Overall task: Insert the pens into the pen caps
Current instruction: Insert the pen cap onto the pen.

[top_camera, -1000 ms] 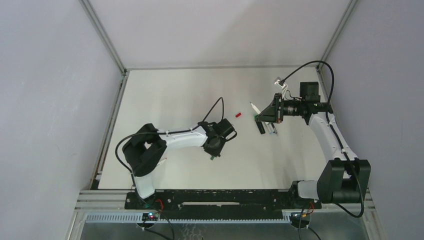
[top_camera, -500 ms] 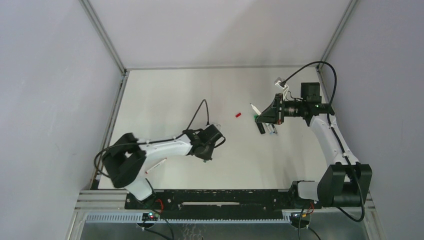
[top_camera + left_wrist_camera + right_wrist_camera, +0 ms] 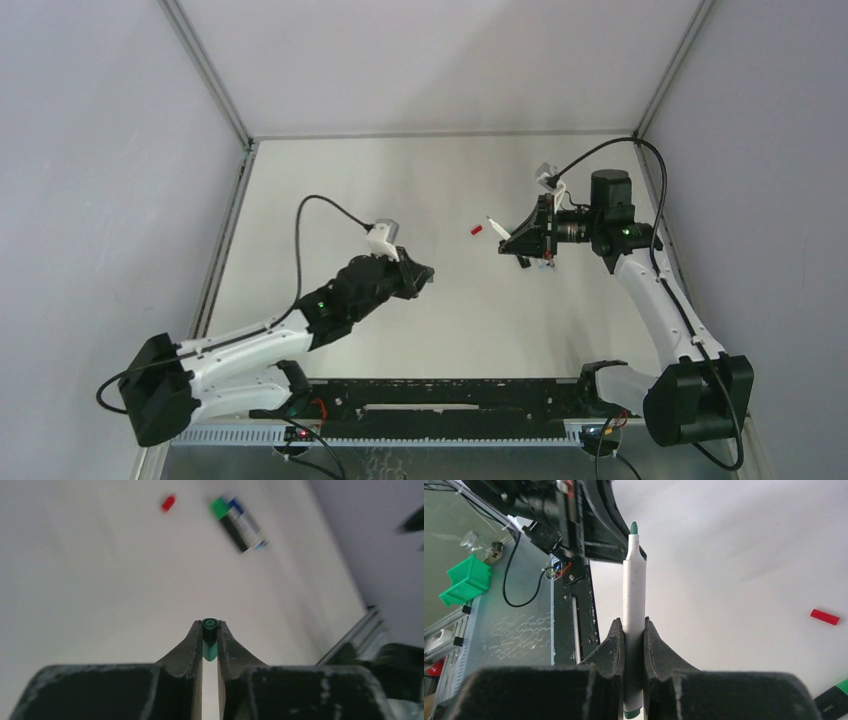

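Over the middle of the table (image 3: 330,180), your left gripper (image 3: 209,629) is clamped on a small green cap (image 3: 209,647), with the cap's open mouth pointing out past the fingertips. Toward the right edge, your right gripper (image 3: 634,626) pinches a white marker (image 3: 634,580) near its tail, the green nib free and held clear of the surface. Both pieces are light, stiff, smooth plastic. With so much barrel beyond the pads, a sideways push could swivel it, so a hold nearer the nib would be steadier. Meet the cap straight along its axis. A red cap (image 3: 476,230) lies on the table between the two grippers. Just beside the right gripper lie more pens (image 3: 240,522), blurred: seemingly a black one with a green end and a blue-ended one.
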`<state>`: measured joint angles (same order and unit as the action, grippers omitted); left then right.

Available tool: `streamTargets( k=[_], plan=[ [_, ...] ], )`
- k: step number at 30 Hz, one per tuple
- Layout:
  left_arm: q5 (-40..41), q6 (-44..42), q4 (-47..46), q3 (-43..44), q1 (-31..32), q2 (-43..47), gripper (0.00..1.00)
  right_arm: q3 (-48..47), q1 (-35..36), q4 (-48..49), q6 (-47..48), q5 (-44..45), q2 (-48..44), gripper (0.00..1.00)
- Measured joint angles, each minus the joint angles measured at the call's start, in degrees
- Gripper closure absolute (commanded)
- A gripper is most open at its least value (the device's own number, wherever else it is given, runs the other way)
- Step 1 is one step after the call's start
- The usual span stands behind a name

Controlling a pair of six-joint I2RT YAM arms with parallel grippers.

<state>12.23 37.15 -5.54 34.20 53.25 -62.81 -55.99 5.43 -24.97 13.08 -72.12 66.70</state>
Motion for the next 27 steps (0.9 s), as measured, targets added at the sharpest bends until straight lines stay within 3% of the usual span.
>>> streamTargets(
  k=[10,17,27],
  plan=[
    [1.1,4.5,-32.0,-9.9,0.0,9.9,1.0,5.7,5.7,11.2,-8.6,-0.1,-1.8,1.0],
    [1.1,9.0,-47.0,-10.0,0.0,6.9,1.0,10.9,11.0,22.6,-18.3,0.5,-2.2,1.0],
    [3.3,16.4,-60.5,-10.0,0.0,-3.2,1.0,14.5,14.4,34.3,-26.9,4.3,-4.6,1.0]
  ],
)
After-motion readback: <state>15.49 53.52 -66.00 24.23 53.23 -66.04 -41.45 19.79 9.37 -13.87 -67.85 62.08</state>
